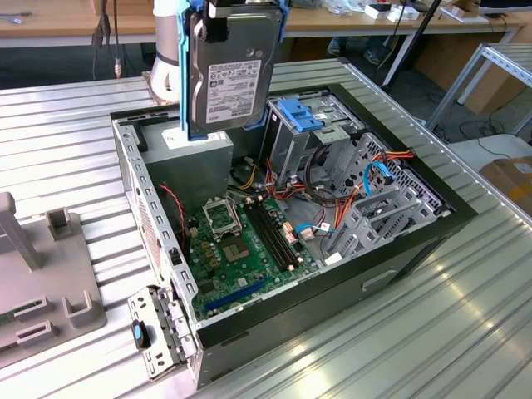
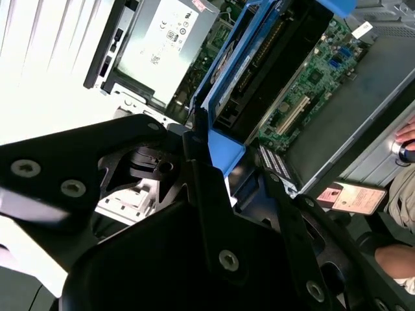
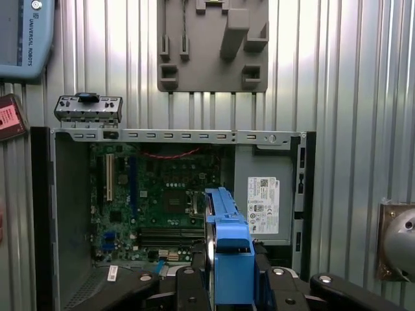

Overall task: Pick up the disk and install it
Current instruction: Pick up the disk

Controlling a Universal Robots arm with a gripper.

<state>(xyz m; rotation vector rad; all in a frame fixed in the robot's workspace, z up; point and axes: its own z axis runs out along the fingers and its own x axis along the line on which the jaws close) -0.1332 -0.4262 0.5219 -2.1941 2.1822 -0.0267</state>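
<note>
Hand clenched on disk, gripping blue side rails. Bench carries open computer case, motherboard exposed. Disk hangs upright in air above case, over grey power supply box, near drive cage, toward exterior view's left of it. Pickup looks done; install not yet: disk clear of cage, touching nothing but hand.

In exterior view, disk hangs above case w/ free air round it. From disk: PSU at 6 o'clock, cage at 4, cables crowding beyond. Mobo, lower at 6, lies open.
</note>
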